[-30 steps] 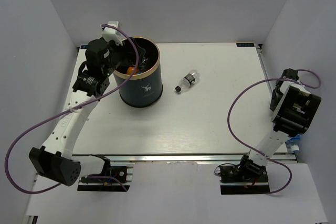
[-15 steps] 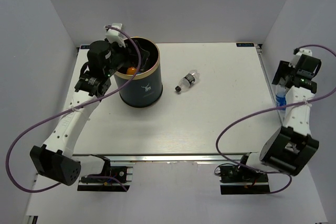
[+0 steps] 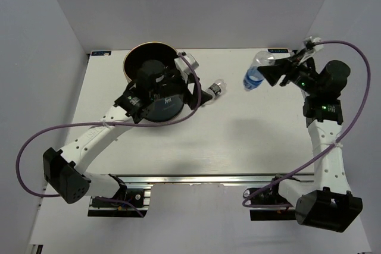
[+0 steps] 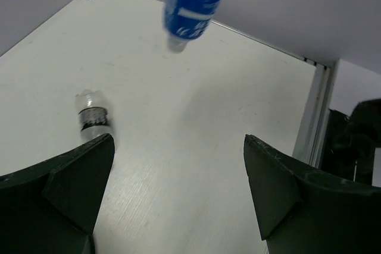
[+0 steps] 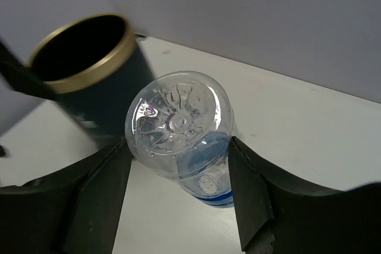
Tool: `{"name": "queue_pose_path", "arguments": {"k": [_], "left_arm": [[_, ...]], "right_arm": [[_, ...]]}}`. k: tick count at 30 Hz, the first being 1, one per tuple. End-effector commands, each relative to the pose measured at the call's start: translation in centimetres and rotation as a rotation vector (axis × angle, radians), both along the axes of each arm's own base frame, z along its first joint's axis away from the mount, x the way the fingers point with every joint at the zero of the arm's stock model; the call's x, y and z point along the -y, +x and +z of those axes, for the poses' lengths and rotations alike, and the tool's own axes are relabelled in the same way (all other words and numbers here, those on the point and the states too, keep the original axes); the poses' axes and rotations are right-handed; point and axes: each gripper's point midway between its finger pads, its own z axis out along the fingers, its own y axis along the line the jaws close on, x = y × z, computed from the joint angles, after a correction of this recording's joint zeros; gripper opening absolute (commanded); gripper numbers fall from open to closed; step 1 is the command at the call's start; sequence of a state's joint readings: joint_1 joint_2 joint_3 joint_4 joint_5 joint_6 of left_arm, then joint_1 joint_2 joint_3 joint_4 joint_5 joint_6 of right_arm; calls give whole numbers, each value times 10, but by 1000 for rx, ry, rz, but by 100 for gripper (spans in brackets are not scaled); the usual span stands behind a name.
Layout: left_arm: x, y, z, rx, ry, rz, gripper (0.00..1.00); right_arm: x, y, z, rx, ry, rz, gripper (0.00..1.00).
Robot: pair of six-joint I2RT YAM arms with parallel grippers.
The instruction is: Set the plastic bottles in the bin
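Right pincer (image 3: pixel 266 71) clamps a blue-labelled bottle (image 3: pixel 253 76) aloft at far right; left pincer (image 4: pixel 178 147), jaws wide, hangs by the bin (image 3: pixel 133 59) near a small bottle (image 3: pixel 215 89) on the surface (image 3: pixel 250 138).

Left hand (image 4: pixel 178 147) gapes wide; right hand (image 5: pixel 177 147) grips bottle (image 5: pixel 178 120).

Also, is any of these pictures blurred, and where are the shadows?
Top view: sharp, even light, soft shadows on the table. Left wrist: fingers dark and soft, blue bottle slightly blurred. Right wrist: that bottle's base fairly sharp with glints, bin softer.
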State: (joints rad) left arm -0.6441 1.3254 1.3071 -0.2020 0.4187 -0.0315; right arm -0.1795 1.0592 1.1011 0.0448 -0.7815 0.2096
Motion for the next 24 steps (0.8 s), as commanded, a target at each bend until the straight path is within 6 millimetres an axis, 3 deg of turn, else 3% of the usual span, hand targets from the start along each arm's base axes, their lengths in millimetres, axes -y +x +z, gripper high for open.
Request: {"name": "queue_pose_path", "arguments": {"k": [1,7,11,16,22,24], "left_arm": [[26,-15,-17,95,14,-159,98],[69,-18,-37,114,73,-251,98],[82,-3,-45,120,77,-181,98],[92,8,-56,94,90,-165,98],[98,10,-53,83,54,-167,97],[99,11,-47,93,40,-160,77]], "right_arm": [[-54,-34,25,-24,134,272,0],[-97,-38,16,-177,233,405,0],[-119,-45,9,-228,254,497,0],[-133,-51,6,-263,266,562,0],[-137,-53,4,-274,274,572,0],[-136,-50,1,-281,266,559,5]]}}
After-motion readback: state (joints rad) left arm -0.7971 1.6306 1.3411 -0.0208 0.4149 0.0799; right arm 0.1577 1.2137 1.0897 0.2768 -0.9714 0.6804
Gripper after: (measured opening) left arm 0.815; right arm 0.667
